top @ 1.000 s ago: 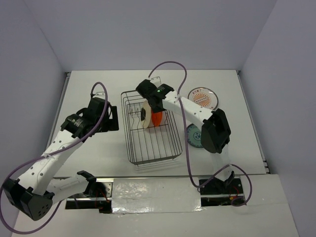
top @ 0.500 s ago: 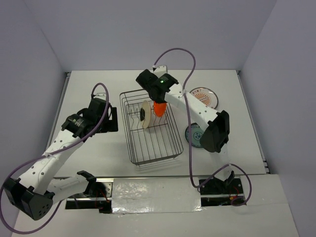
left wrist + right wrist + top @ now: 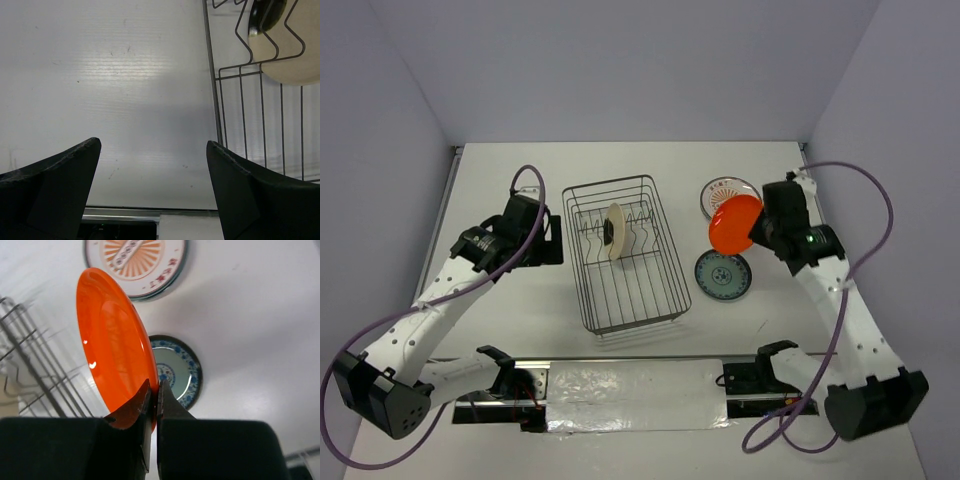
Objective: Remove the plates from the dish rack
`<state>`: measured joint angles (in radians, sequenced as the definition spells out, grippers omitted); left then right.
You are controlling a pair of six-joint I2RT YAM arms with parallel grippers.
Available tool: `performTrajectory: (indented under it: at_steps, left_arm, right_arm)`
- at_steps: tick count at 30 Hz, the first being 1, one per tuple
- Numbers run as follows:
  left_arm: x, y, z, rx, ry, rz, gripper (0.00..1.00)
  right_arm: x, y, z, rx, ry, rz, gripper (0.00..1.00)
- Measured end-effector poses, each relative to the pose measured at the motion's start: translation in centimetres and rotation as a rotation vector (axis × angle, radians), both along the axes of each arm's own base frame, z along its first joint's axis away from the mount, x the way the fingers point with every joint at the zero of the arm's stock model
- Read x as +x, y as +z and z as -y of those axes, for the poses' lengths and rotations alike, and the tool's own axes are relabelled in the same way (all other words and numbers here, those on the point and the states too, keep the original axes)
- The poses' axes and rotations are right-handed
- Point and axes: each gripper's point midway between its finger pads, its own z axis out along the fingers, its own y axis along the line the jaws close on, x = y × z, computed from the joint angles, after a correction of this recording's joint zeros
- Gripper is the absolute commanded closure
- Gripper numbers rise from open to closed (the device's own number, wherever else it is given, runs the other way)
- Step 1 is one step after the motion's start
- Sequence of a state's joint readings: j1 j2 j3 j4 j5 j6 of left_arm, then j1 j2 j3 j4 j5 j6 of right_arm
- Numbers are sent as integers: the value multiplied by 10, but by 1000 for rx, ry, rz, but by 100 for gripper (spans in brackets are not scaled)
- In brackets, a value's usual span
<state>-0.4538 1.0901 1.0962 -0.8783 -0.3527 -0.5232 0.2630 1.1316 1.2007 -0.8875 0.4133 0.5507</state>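
The dark wire dish rack (image 3: 625,255) stands mid-table with one cream plate with a dark brown patch (image 3: 613,232) upright in its prongs; that plate also shows in the left wrist view (image 3: 280,45). My right gripper (image 3: 757,228) is shut on the rim of the solid orange plate (image 3: 732,223), held in the air right of the rack, above the teal plate (image 3: 723,274) and the orange-sunburst plate (image 3: 725,192). In the right wrist view the orange plate (image 3: 112,360) is pinched at the gripper (image 3: 154,390). My left gripper (image 3: 552,240) is open and empty, left of the rack.
The teal plate (image 3: 177,371) and sunburst plate (image 3: 135,262) lie flat on the table right of the rack. The rack's wire side (image 3: 212,90) is close to my left gripper (image 3: 152,147). Side walls close in the table.
My right arm has lifted the orange plate out of the rack and swung it right, over the plates on the table. The left arm has barely moved.
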Motion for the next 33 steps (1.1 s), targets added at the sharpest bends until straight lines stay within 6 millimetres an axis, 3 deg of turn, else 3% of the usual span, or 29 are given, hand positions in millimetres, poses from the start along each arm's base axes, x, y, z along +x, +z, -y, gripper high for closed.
performTrajectory:
  at_steps: [3, 9, 12, 13, 14, 15, 17, 20, 22, 25, 27, 30, 33]
  left_arm:
    - [1, 0, 2, -14, -4, 2, 1]
    - [5, 1, 9, -39, -19, -2, 0]
    - [6, 0, 11, -45, -24, -4, 0]
    - [6, 0, 11, -45, -25, -5, 0]
    - [6, 0, 11, -46, -26, -5, 0]
    - [6, 0, 11, -47, -26, -5, 1]
    - [6, 0, 11, -47, -26, -5, 0]
    - [6, 1, 11, -47, -26, -3, 0]
    - [5, 2, 11, -50, -26, 1, 1]
    - [5, 3, 11, -52, -26, 5, 0]
    - [6, 3, 11, -54, -26, 5, 0]
    - [6, 3, 12, -57, -24, 5, 1]
    - [6, 3, 11, -57, -21, 5, 1]
  right_arm:
    - [-18, -30, -1, 107, 60, 25, 100]
    - [-31, -120, 0, 251, 103, -95, 93]
    - [-39, -143, 2, 302, 103, -137, 87]
    - [-39, -146, 2, 315, 104, -141, 82]
    - [-37, -148, 2, 325, 108, -143, 60]
    - [-34, -150, 1, 338, 109, -140, 45]
    - [-33, -152, 0, 336, 117, -147, 27]
    - [-39, -155, 9, 276, 81, -188, 20]
    - [-43, -150, 16, 192, 43, -253, 14]
    - [-35, -124, 8, 47, 75, -284, 13]
    - [-23, -96, -11, 14, 135, -231, 0]
    - [-6, -48, -52, 37, 266, -98, 1]
    - [6, 3, -108, 54, 424, 13, 2]
